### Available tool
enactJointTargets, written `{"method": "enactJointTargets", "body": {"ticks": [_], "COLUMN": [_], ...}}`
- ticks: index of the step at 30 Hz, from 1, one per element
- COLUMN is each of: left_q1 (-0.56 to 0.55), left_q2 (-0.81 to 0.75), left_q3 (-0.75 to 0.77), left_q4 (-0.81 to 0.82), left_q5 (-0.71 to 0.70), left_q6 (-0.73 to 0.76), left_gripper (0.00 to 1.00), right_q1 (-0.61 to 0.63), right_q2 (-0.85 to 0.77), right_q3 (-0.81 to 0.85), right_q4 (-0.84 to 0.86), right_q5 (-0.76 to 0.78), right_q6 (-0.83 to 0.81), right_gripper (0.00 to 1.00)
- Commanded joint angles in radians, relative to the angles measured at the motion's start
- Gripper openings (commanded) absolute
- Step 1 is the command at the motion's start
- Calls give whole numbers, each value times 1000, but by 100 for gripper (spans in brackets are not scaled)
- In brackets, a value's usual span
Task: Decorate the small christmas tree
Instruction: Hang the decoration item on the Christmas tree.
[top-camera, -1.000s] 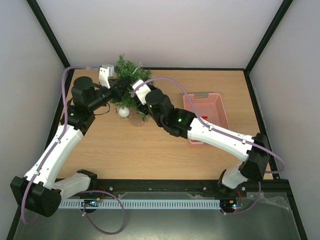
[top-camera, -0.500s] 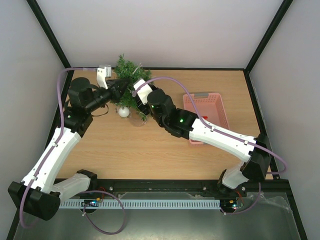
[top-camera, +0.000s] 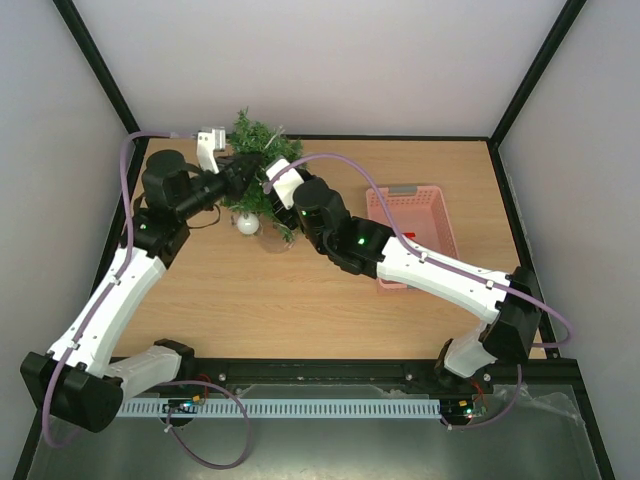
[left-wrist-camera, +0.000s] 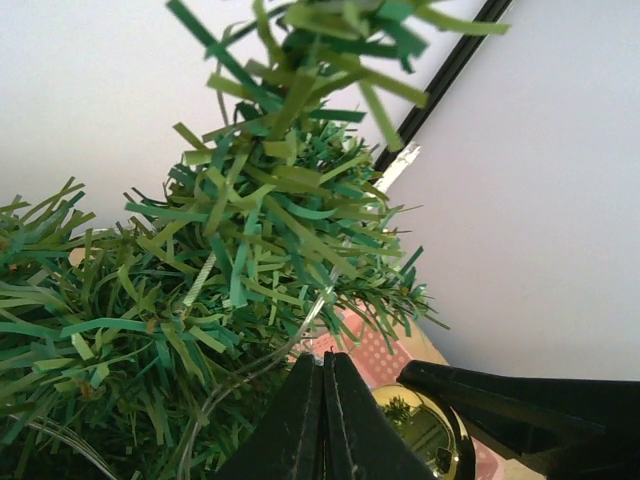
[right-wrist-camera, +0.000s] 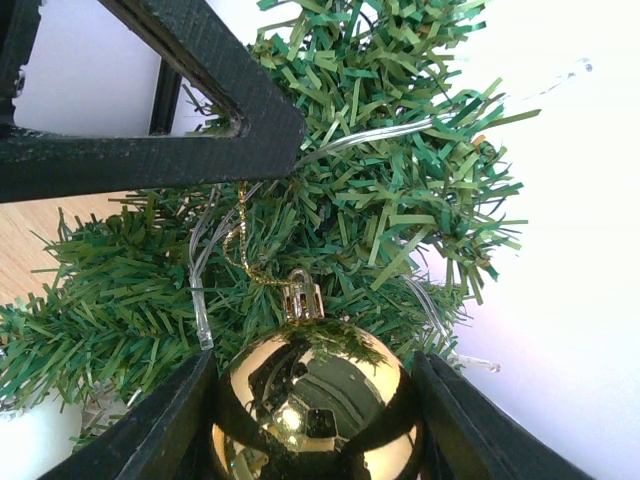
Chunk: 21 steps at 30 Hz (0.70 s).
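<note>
1. Overhead view: the tree (top-camera: 262, 160) stands at the far left of the wooden table (top-camera: 300, 300), upper left of centre in the frame.
2. Both arms reach into its branches, the left claw (top-camera: 238, 178) from the left and the right claw (top-camera: 268, 200) from the right. The claws are too small here to tell how they stand.
3. A white ball (top-camera: 247, 223) shows just below the tree. A pink basket (top-camera: 415, 235) sits well apart at centre right.
4. Left wrist view: the tree (left-wrist-camera: 260, 250) fills the left and middle. At bottom centre the left claw (left-wrist-camera: 322, 365) has its black fingers pressed flat together under the needles. Whether anything thin is caught between them cannot be told.
5. A gold ball (left-wrist-camera: 415, 430) shows at lower right, with a black finger of the right claw (left-wrist-camera: 520, 410) beside it.
6. Right wrist view: at bottom centre the right claw (right-wrist-camera: 312, 365) pinches the gold ball (right-wrist-camera: 310, 410), one finger on each side.
7. The tree (right-wrist-camera: 380, 150) fills the frame behind it. A gold cord (right-wrist-camera: 245, 250) rises from the ball's cap to the tip of the left claw, beside a clear wire (right-wrist-camera: 200, 290).
8. One finger of the left claw (right-wrist-camera: 180, 120) crosses the upper left, its tip against the branches.
</note>
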Motion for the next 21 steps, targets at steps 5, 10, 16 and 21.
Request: {"method": "enactJointTargets", "body": {"ticks": [5,10,16,21], "left_q1": [6,6,5,6], "left_q2": [33,31,18,-3], "left_q3": [26,29,31,33], "left_q4": [35,48,43,21], "left_q5": [-29,-29,-30,-53], "left_q6": [-8,-10,-16,-16], "left_gripper": [2,2,2,2], "right_q1": [-5,-7,-9,-9], "right_q2": [22,19,-10,-10], "right_q3": [28,26,9,5], "right_q4": [40,46,59,53], "right_q5": [38,42,33,29], "right_q6": [-25,-30,-17,-12], "right_gripper": [38,38,38,38]}}
